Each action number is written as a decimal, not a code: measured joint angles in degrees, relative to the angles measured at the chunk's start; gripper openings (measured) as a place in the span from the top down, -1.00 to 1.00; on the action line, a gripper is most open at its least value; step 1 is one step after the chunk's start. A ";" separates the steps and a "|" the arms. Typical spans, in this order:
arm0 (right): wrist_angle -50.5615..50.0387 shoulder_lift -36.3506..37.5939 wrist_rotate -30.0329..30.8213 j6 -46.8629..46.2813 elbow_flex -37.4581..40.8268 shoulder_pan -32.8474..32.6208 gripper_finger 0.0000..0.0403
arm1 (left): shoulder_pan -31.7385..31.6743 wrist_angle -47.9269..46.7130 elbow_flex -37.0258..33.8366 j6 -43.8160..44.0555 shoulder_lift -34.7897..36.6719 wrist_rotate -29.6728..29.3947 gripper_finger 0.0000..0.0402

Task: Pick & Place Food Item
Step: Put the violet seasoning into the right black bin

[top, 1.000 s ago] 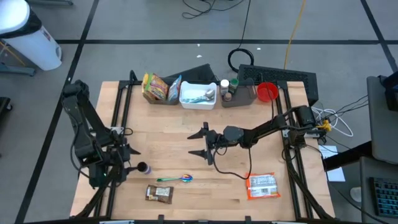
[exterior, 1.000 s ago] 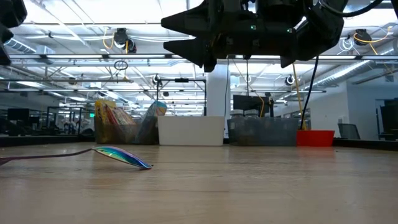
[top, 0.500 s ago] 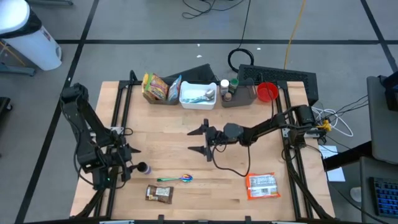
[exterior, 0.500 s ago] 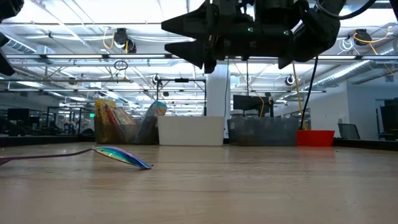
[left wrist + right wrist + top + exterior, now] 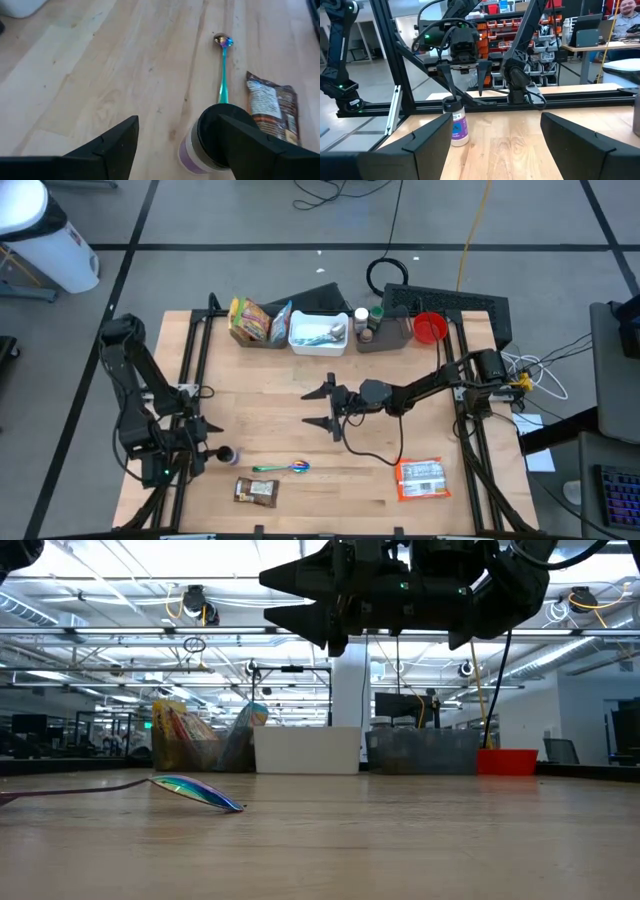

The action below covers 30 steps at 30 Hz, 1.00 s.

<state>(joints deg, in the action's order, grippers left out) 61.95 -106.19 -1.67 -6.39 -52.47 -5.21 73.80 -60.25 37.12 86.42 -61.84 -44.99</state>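
Approach marks our left gripper point(image 5: 200, 448): slightly lowered, jaws apart but closing, at the small purple-labelled black-capped jar point(image 5: 229, 452), still standing upright. Our right gripper point(image 5: 328, 408) waits open mid-table.

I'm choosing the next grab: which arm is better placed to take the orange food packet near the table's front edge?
Right. The orange food packet lies on the right arm's side, close to the open right claw hovering mid-table. The left claw is far across, by the small purple-labelled bottle.
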 joint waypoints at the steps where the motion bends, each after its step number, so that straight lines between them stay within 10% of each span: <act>1: -0.02 0.00 0.00 0.00 0.00 -0.09 -0.45 | 0.68 0.00 0.00 0.85 -0.11 -0.03 -0.33; 30: -0.08 0.00 0.09 0.02 0.00 -0.13 -0.45 | 2.87 -11.68 -0.02 11.42 -4.68 -12.12 -0.33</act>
<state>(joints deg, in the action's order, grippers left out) 61.87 -106.19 -1.58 -6.37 -52.47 -5.34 76.68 -71.93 37.10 97.84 -66.53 -57.10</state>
